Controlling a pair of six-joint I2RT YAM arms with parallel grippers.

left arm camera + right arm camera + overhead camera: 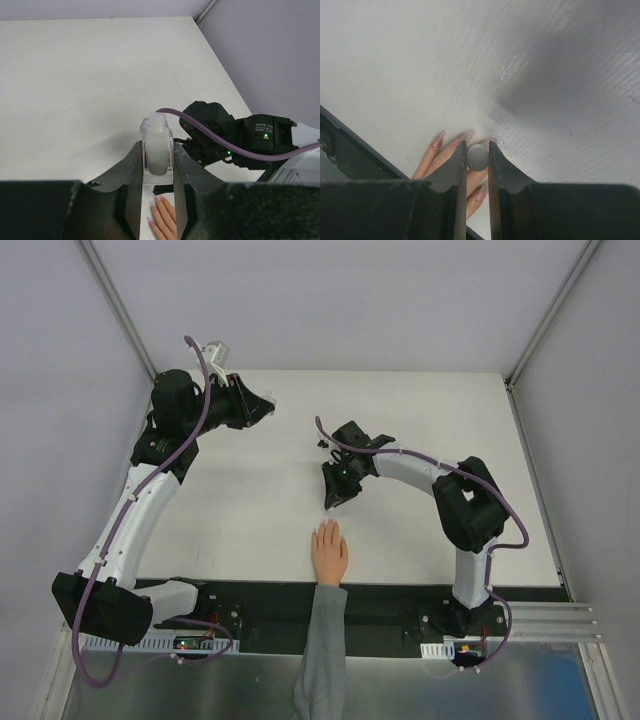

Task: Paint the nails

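Note:
A peach mannequin hand (329, 552) with a grey sleeve (322, 650) lies palm down at the near table edge, fingers pointing away. Its nails (438, 139) are long and pinkish. My right gripper (333, 502) hovers just above the fingertips; in the right wrist view it (477, 147) is shut on a small round grey cap (478, 158) directly over the fingers (445, 157). Whatever hangs under the cap is hidden. My left gripper (262, 408) is at the far left, shut (158, 159) on a small clear bottle (157, 140) with whitish contents, held above the table.
A black strip (400, 592) runs along the table's near edge beside the sleeve. Grey walls and metal frame posts (118, 305) close in the white table (430, 410). The right arm (235, 137) shows beyond the bottle in the left wrist view.

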